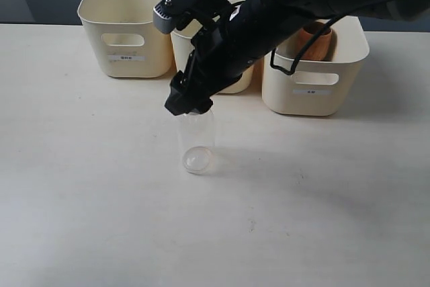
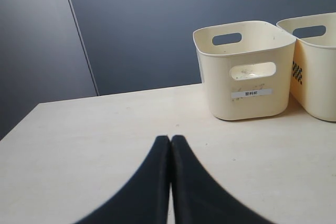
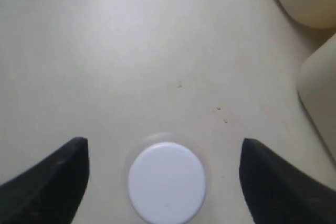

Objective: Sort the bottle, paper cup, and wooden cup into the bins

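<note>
Your work surface is a pale cream tabletop [image 1: 80, 186] with a matte finish and a few small dark specks, set against a dark blue-grey wall [image 2: 157, 19] that runs along its far edge; in the left wrist view a vertical seam divides that wall into panels. Three cream-yellow plastic bins with rounded corners and oval handle cut-outs stand in a row along the far edge: the left bin [image 1: 127, 21], the middle bin [image 1: 232, 85], largely masked by your right arm, and the right bin [image 1: 316, 82]. Each visible front carries a small white label. The rounded orange-brown wooden cup [image 1: 316, 38] sits inside the right bin, partly hidden by the arm. The small clear plastic bottle [image 1: 196, 142] stands upright near the middle of the tabletop, in front of the middle bin and apart from it. Your right gripper [image 3: 165, 174] hangs directly over the bottle with its black fingers spread wide; in the right wrist view the white screw cap [image 3: 167, 182] lies between them, touching neither. Your left gripper [image 2: 170, 153] hovers well above the table's left portion, its two black fingers pressed together on nothing. The paper cup cannot be found in any view.
</note>
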{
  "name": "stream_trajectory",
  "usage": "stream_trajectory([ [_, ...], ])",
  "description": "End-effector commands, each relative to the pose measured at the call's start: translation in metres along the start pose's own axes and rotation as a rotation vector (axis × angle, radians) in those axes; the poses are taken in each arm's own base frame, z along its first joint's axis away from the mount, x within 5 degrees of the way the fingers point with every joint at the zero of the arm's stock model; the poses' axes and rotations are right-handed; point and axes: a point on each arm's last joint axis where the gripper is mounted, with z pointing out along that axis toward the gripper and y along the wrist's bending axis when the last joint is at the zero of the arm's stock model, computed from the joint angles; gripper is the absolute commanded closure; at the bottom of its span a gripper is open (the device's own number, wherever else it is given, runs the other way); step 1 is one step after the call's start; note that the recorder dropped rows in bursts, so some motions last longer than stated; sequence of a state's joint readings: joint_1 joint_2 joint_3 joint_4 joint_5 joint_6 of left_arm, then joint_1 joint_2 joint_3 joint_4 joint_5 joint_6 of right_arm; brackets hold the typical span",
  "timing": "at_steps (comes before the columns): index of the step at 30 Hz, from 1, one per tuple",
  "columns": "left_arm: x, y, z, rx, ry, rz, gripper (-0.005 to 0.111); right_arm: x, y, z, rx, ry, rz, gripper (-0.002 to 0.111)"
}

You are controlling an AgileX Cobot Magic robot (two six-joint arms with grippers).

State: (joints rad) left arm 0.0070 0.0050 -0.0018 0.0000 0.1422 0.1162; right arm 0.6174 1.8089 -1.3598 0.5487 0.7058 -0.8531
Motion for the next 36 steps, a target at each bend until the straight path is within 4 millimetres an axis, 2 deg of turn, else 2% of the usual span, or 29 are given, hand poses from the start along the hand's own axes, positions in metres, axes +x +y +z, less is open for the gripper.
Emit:
stream_trajectory([
  [1, 0.0, 0.0, 0.0, -0.002, -0.01, -0.002, 0.107, -0.001, -0.001, 0.001, 0.012, -0.003, -0.013, 0.033],
  [9, 0.0, 0.0, 0.0, -0.002, -0.01, -0.002, 0.107, 0.004, -0.005, 0.013, 0.017, 0.012, 0.002, 0.033],
  [18, 0.0, 0.0, 0.0, -0.002, -0.01, -0.002, 0.107, 0.005, -0.006, 0.016, 0.012, 0.023, 0.003, 0.033],
  [27, 0.0, 0.0, 0.0, -0.002, -0.01, -0.002, 0.107, 0.009, -0.005, 0.019, -0.008, 0.053, 0.008, 0.038],
  [29, 0.0, 0.0, 0.0, -0.002, -0.01, -0.002, 0.107, 0.01, -0.004, 0.019, -0.012, 0.062, 0.007, 0.046],
  [30, 0.0, 0.0, 0.0, -0.002, -0.01, -0.002, 0.107, 0.01, -0.004, 0.019, -0.012, 0.064, 0.006, 0.058],
  [36, 0.0, 0.0, 0.0, -0.002, -0.01, -0.002, 0.107, 0.012, -0.005, 0.019, -0.007, 0.09, -0.029, 0.101],
])
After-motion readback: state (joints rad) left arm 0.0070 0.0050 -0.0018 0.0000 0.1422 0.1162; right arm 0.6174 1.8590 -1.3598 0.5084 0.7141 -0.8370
